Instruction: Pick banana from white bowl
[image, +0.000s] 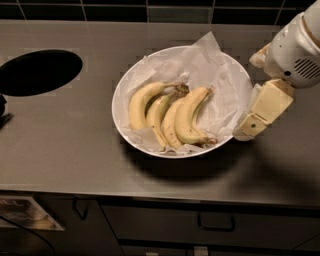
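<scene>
A bunch of several yellow bananas (172, 115) lies on crumpled white paper (200, 65) inside the wide white bowl (117, 107), which stands in the middle of the grey countertop. My gripper (250, 95) comes in from the right at the bowl's right rim, above the counter. Its fingers are open and empty. One cream finger (262, 110) points down and left, its tip just off the bowl's edge. The other finger (259, 56) shows partly behind the white wrist (297, 50). The gripper is right of the bananas and does not touch them.
A dark round hole (40, 70) sits in the countertop at the left. A small dark object (3, 114) is at the left edge. Black tiles (150, 7) run along the back. Cabinet drawers with a handle (215, 225) lie below the front edge.
</scene>
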